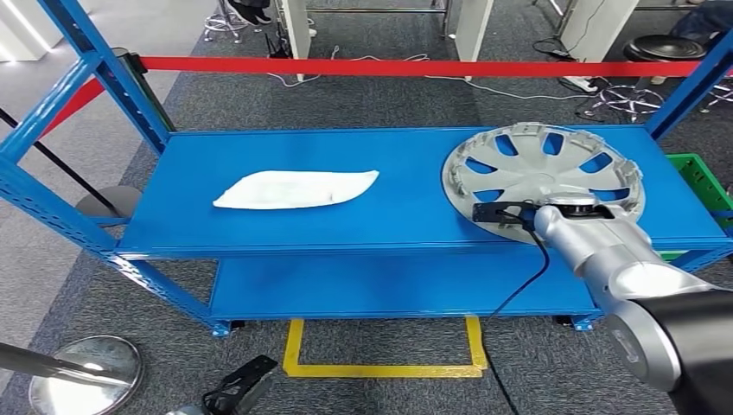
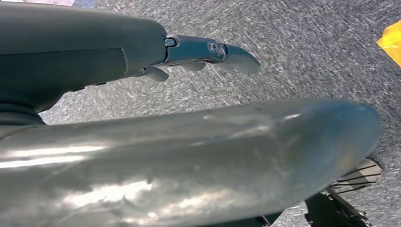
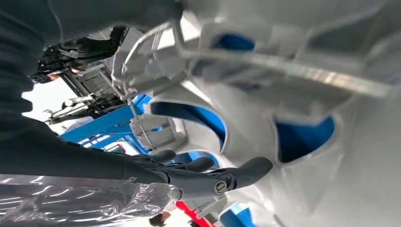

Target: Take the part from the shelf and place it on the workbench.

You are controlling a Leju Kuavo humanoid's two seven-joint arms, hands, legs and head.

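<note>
A silver hubcap [image 1: 540, 169] lies flat on the right end of the blue shelf's top level [image 1: 389, 225]. My right arm [image 1: 605, 251] reaches in from the lower right to the hubcap's near rim, and the forearm covers most of the hand there. In the right wrist view the right hand [image 3: 208, 175] has its dark fingers [image 3: 246, 170] stretched out straight, close against the spoked hubcap [image 3: 369, 156]; no grip on it shows. My left hand [image 2: 198, 54] hangs over grey carpet with its fingers loosely extended and nothing in it.
A white plastic panel [image 1: 296, 188] lies mid-left on the same shelf level. Red barrier tape [image 1: 415, 67] runs behind the shelf. A green crate [image 1: 704, 181] stands at the right. A yellow floor marking [image 1: 385, 370] and a stanchion base [image 1: 84, 372] lie in front.
</note>
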